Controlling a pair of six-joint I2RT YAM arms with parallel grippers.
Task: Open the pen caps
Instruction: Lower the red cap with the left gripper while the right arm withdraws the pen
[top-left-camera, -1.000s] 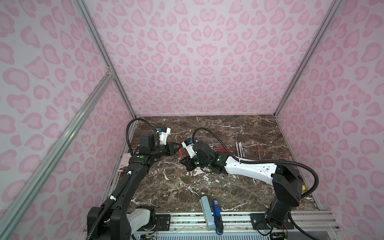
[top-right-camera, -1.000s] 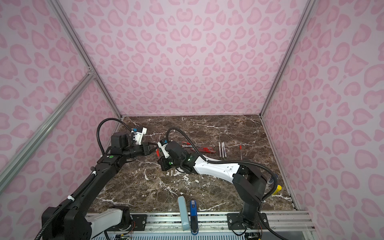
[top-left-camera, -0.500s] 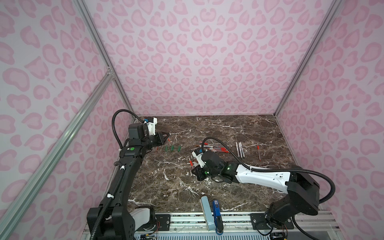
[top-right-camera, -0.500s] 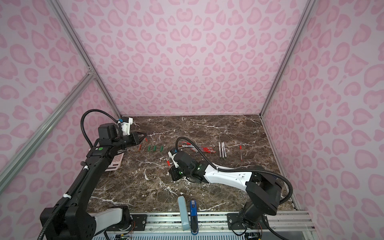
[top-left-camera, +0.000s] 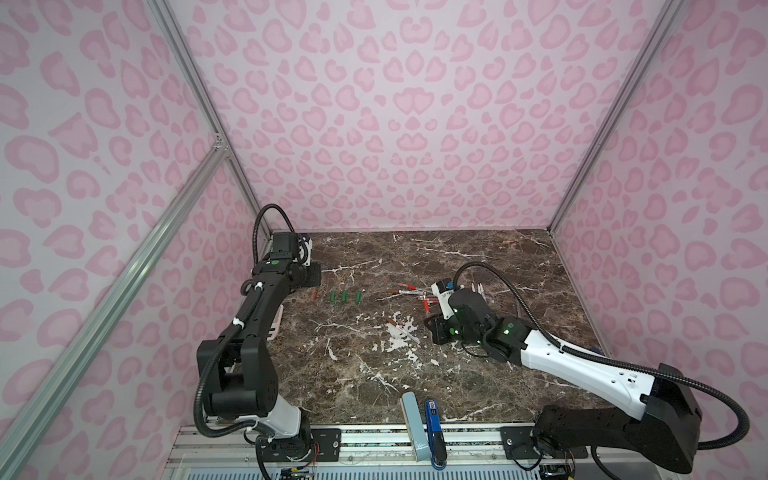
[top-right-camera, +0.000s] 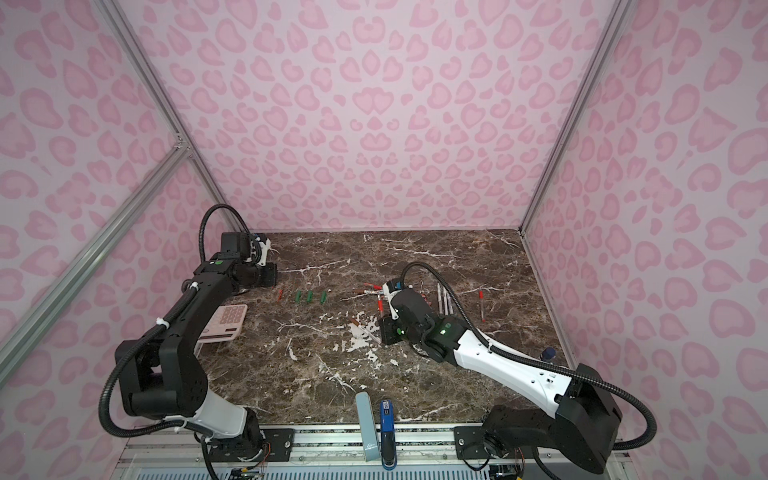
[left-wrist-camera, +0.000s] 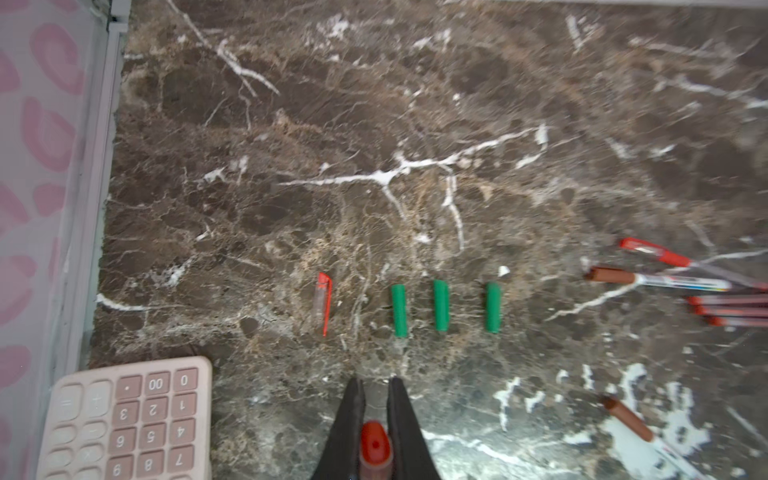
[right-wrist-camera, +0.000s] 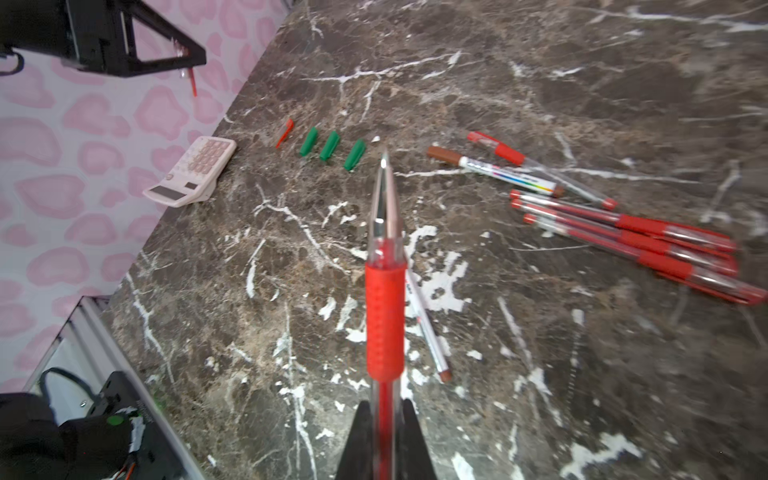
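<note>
The calculator (top-right-camera: 227, 320) lies leftmost — the row of caps (top-right-camera: 309, 295) to its right, the pens (right-wrist-camera: 640, 226) further right.

robot lab booth with pink-print walls (top-left-camera: 415, 104), aluminium rails (top-left-camera: 196, 87)

Both top views look down from high at the front edge, facing the back wall (top-left-camera: 395, 124), and share the whole table (top-left-camera: 457, 257). The left wrist view looks steeply down, close over the green caps (left-wrist-camera: 441, 305) and calculator (left-wrist-camera: 124, 415). The right wrist view, somewhat blurred, seems to see both from farther off, obliquely.
</note>
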